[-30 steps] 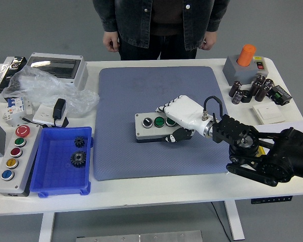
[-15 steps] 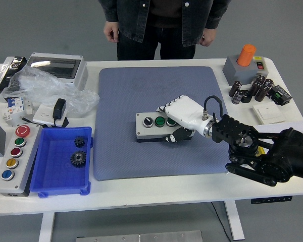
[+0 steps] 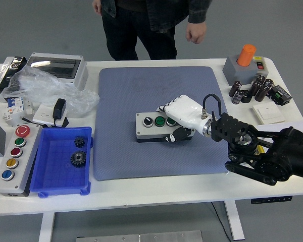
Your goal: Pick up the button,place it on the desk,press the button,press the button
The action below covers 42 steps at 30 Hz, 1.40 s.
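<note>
A grey button box [image 3: 150, 127] with a white-marked black button and green buttons lies flat on the blue-grey mat [image 3: 156, 96]. My right hand [image 3: 178, 121], white with a black arm behind it, wraps over the box's right end. Its fingers [image 3: 166, 108] lie across the top by the green buttons and the thumb [image 3: 174, 135] curls against the front side. The right part of the box is hidden under the hand. My left arm is out of view.
A person stands at the far side, one hand [image 3: 196, 33] hanging. A blue bin [image 3: 60, 164] with gears and a coloured-button panel [image 3: 14, 156] sit at the left. Plastic wrap, a charger and an enclosure [image 3: 58, 70] are back left. An orange-topped box [image 3: 245, 63] and capacitors are back right.
The person has shifted to the left and stepped back from the table. My right hand and the button box have barely moved.
</note>
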Motion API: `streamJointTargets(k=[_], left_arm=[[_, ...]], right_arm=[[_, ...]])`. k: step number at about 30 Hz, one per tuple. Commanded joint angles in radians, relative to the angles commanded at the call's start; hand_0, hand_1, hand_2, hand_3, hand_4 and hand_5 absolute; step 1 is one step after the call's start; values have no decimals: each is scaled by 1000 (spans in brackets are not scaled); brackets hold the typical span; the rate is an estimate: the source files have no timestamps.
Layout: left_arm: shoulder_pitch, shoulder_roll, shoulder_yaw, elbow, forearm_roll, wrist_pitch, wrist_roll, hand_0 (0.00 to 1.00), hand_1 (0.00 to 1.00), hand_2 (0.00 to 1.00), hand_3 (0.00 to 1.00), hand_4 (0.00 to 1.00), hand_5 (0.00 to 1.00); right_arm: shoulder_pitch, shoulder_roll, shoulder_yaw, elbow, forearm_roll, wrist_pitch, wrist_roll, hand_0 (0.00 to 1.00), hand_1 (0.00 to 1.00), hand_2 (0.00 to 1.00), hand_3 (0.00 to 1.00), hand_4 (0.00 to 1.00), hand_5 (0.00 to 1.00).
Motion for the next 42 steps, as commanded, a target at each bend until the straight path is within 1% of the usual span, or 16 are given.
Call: streamJointTargets(k=[5,6,11,12,17,18,23,24,25,29,30,33,35,38,41,42], left_arm=[[1,-1,2,0,-1,-1,0,668,698,623,640,616,377],[1,-1,2,0,-1,-1,0,668,698,623,640,616,377],[2,-1,1,0,0,-1,0,668,698,623,640,616,377],[2,-1,2,0,-1,-1,0,668,698,621,640,617,378],[1,-1,1,0,1,-1,0,668,698,621,640,617,378],[1,-1,1,0,1,-1,0,668,698,621,640,617,379],[2,-1,0,0,2,-2,1,668,698,621,640,617,379],[2,-2,0,0,2,-2,1,668,698,622,639,615,377],[2,-2,1,0,2,-2,1,668,698,622,639,615,377],[3,-2,2,0,1,-2,1,668,698,622,639,615,377],[3,-3,2,0,0,-2,1,668,698,621,638,613,376],[4,-3,3,0,-1,-2,1,668,698,621,638,613,376],[4,-4,4,0,-2,-2,1,668,698,621,638,613,376],[5,-5,4,0,-2,-2,0,668,698,620,638,611,375],[6,-5,4,0,-3,-1,-1,668,698,620,638,611,375],[7,-5,4,0,-3,-1,-1,668,698,620,636,609,375]], right_arm=[[0,-3,13,5,3,15,1,644,667,720,729,771,214],[0,-3,16,6,4,18,2,705,699,775,826,869,285],[0,-5,29,6,7,36,-1,705,699,775,826,869,285],[1,-5,30,6,7,39,-2,738,721,808,888,957,367],[1,-6,35,8,7,48,-3,738,721,808,888,957,367],[1,-6,36,8,7,49,-3,750,736,837,944,998,498],[1,-7,41,13,9,55,-2,750,736,837,944,998,498],[1,-8,42,14,9,57,-3,754,742,849,965,998,523],[1,-8,44,15,10,58,-3,754,742,849,965,998,523],[1,-16,56,31,13,71,-7,754,742,849,965,998,523],[1,-22,62,41,16,75,-9,755,741,852,983,998,535],[-2,-48,92,87,19,90,-16,755,741,852,983,998,535],[-10,-79,132,132,20,111,-22,755,741,852,983,998,535],[-37,-133,198,205,32,145,-31,758,738,856,998,998,561],[-88,-189,273,283,55,157,-42,758,738,856,998,998,561],[-107,-206,297,307,58,153,-46,765,740,862,998,998,601]])
